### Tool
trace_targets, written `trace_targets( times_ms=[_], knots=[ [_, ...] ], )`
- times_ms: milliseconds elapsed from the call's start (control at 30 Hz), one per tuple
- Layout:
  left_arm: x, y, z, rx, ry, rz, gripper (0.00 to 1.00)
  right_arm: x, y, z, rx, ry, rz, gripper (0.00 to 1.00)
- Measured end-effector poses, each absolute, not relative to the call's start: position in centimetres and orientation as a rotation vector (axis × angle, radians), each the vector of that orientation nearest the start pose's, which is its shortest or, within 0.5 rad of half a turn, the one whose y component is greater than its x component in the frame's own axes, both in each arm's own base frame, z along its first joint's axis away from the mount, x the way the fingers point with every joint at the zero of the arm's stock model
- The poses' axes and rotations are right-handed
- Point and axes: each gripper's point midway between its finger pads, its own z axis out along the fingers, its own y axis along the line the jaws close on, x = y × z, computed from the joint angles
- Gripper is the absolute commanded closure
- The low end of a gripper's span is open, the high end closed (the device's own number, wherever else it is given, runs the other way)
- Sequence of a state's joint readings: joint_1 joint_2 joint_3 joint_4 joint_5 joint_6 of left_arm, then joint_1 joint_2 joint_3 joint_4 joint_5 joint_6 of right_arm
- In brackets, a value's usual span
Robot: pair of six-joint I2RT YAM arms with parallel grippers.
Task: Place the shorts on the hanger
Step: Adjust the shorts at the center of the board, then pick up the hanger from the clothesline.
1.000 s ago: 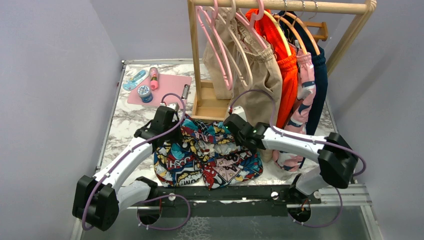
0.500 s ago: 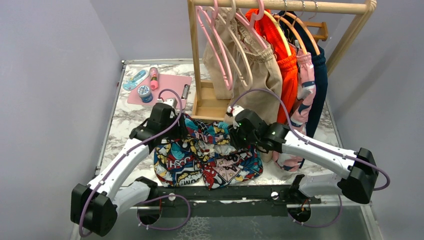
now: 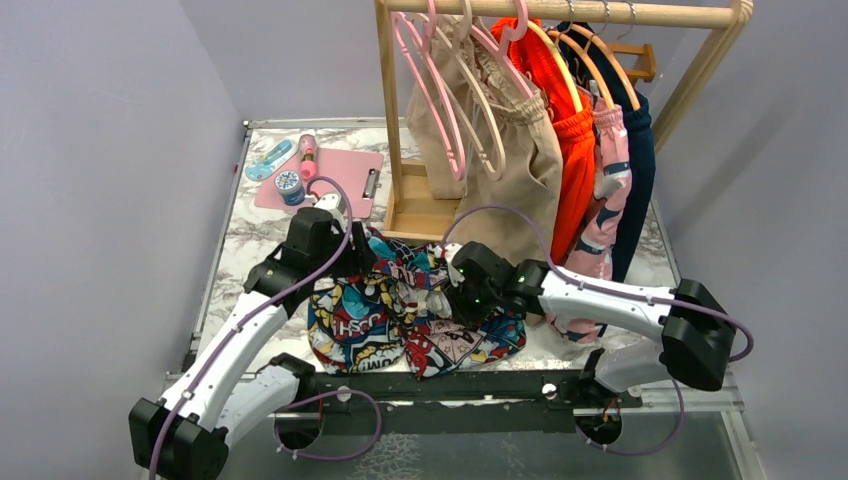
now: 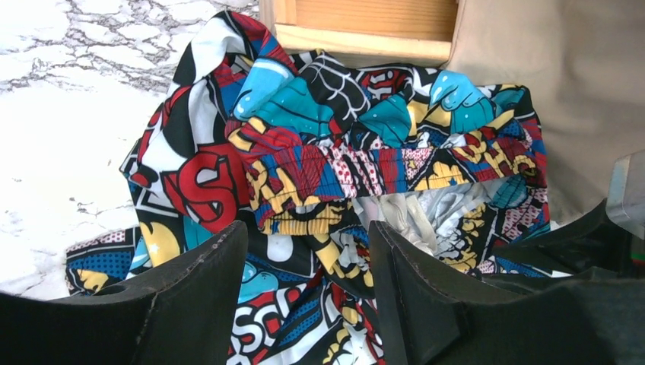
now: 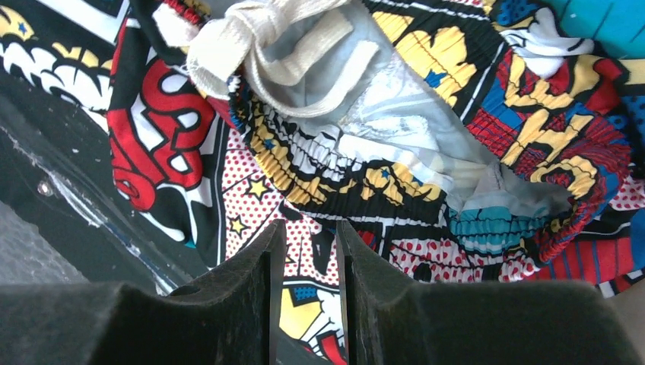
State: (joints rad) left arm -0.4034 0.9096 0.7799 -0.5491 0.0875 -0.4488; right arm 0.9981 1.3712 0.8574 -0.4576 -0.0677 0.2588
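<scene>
Your left claw (image 4: 308,228) stands wide apart with nothing between its fingers, well above the shorts (image 4: 365,163). Just ahead of its tips lies the gathered waistband, a crumpled ridge running crosswise, and pale lining shows past the right-hand finger.

Your right claw (image 5: 310,224) has its fingers drawn nearly together, with only a thin slot between them. Red-dotted print shows through that slot, but you cannot tell whether any cloth is pinched. Just ahead of its tips the waistband gapes open onto the pale lining. A knotted cream drawstring (image 5: 251,38) lies farther ahead and a little to the left. Both claws sit near each other over the same heap.

The shorts lie bunched on the marble surface (image 4: 61,91), which shows to the left of the left claw. Beyond the heap from that claw is the wooden base (image 4: 365,15) of the clothes rack, right at the edge of the cloth. Beige shorts (image 4: 548,91) hang ahead and to the right of that claw. Farther still, up on the rail (image 3: 600,12), the cream hanger (image 3: 500,135) hangs against those beige shorts, well apart from both claws.
</scene>
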Motion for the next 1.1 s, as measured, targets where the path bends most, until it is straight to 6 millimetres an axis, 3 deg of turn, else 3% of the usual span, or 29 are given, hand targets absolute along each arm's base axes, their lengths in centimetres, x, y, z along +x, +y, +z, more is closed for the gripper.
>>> trace_targets(
  times_ms=[133,233,400,633,767,800,900,1000,1100],
  knots=[
    [23.5,-13.4,16.1,-0.01,2.295,-0.536,0.37,14.7,28.1,8.2,-1.004,2.433,0.568,0.66],
    [23.4,-12.5,16.3,-0.031,2.26,-0.498,0.35,14.6,28.3,11.0,-0.981,2.345,0.631,0.66],
    [23.4,-11.0,16.7,-0.067,2.193,-0.431,0.35,14.3,27.8,18.8,-0.913,2.115,0.769,0.66],
    [23.6,-9.6,16.8,-0.099,2.129,-0.363,0.35,14.2,25.6,29.8,-0.846,1.86,0.809,0.58],
    [23.8,-9.3,17.2,-0.111,2.09,-0.356,0.35,14.4,24.9,37.2,-0.798,1.696,0.831,0.55],
    [23.9,-9.3,17.3,-0.113,2.085,-0.355,0.35,14.6,24.6,40.3,-0.765,1.63,0.832,0.55],
    [24.0,-9.2,17.3,-0.115,2.079,-0.354,0.35,16.0,24.8,44.4,-0.705,1.561,0.801,0.54],
    [24.1,-9.2,17.2,-0.115,2.078,-0.353,0.36,19.1,25.3,49.1,-0.573,1.493,0.719,0.54],
    [24.0,-9.3,17.2,-0.112,2.076,-0.353,0.36,22.4,25.8,51.5,-0.454,1.469,0.611,0.56]
  ],
)
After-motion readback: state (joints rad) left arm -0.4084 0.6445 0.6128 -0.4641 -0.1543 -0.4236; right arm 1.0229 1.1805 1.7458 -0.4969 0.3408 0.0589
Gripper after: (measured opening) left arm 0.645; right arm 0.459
